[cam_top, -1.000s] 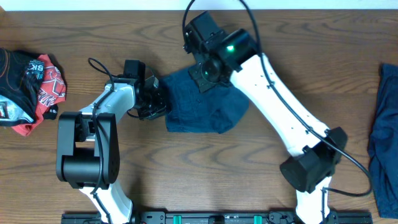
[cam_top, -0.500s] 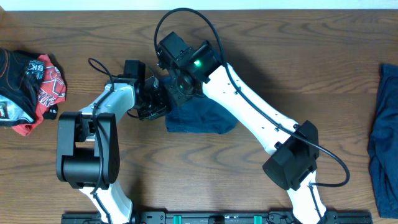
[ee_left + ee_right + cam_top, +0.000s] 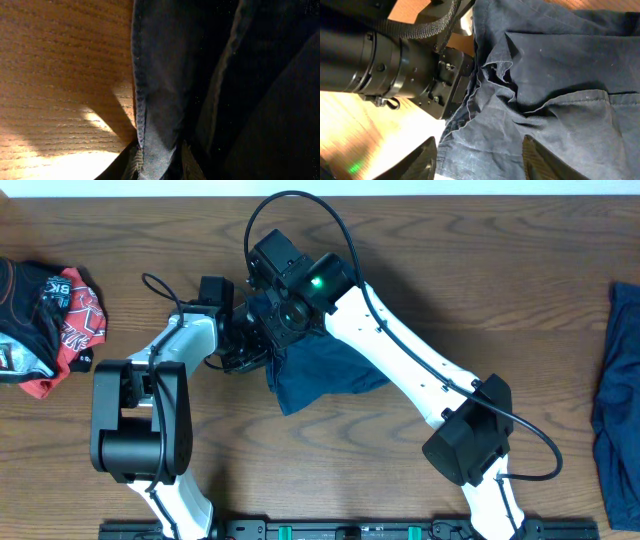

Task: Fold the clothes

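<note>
A wrinkled dark navy garment (image 3: 330, 375) lies bunched at the table's middle. My left gripper (image 3: 256, 345) is at its left edge, shut on a hem of the cloth (image 3: 157, 125), which runs up from between the jaws (image 3: 159, 167). My right gripper (image 3: 272, 315) hovers over the garment's upper left corner, right beside the left gripper. In the right wrist view its fingers (image 3: 479, 159) are spread open with navy cloth (image 3: 545, 100) below them and nothing pinched. The left gripper's black body (image 3: 405, 65) fills that view's left side.
A second navy garment (image 3: 617, 395) lies at the right edge of the table. A red, black and white printed garment pile (image 3: 45, 320) sits at the far left. Bare wooden tabletop (image 3: 500, 270) surrounds the middle garment.
My right arm swung left across the garment to a spot beside the left gripper. The cloth stayed about as wide, and its lower left corner now reaches further down and slightly right.
</note>
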You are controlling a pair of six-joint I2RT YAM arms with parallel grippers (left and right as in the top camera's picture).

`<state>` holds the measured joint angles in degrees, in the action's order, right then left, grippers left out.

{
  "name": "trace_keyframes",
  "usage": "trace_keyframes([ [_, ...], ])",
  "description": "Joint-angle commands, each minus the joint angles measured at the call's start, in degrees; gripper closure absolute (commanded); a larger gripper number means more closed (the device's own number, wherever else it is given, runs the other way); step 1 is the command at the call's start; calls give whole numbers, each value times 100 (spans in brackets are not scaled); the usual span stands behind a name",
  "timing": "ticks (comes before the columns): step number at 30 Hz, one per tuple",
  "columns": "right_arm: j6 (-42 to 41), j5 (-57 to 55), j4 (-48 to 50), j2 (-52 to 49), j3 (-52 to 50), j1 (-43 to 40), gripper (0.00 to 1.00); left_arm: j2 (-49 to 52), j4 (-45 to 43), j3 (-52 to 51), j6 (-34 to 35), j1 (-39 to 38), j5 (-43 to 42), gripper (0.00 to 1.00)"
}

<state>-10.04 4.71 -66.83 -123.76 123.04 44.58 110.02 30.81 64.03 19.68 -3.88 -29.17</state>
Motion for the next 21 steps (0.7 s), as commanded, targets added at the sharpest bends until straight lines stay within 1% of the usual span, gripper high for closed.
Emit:
trace_keyframes([
  [1,-181,-461,-92,-22,164,-197,54,278,125,-192,55,-33,485,70],
  [2,-326,-776,-179,-22,199,-315,52,278,125,-192,55,-33,485,70],
  [4,-431,-1211,-339,-22,221,-579,51,278,125,-192,52,-33,485,70],
  [6,-426,-1193,-590,-33,205,-984,55,278,122,-192,55,-33,483,70],
  [7,-387,-1064,-680,-63,164,-1187,55,278,122,-192,55,-33,485,70],
  [9,-85,-601,-846,-142,68,-1547,61,278,107,-192,55,-31,483,64],
  [10,68,-297,-942,-212,4,-1757,67,278,66,-190,55,-28,483,59],
  [11,155,-96,-1010,-291,-44,-1895,72,278,11,-190,59,-17,483,59],
  [12,214,44,-1045,-343,-85,-1991,75,275,-28,-188,103,-2,481,58],
  [15,444,334,-1054,-522,-238,-2168,73,273,-87,-118,369,114,476,57],
  [17,612,400,-1032,-658,-308,-2175,73,264,-55,-7,407,243,400,57],
  [21,761,457,-960,-927,-352,-2039,74,236,243,402,442,603,-4,57],
])
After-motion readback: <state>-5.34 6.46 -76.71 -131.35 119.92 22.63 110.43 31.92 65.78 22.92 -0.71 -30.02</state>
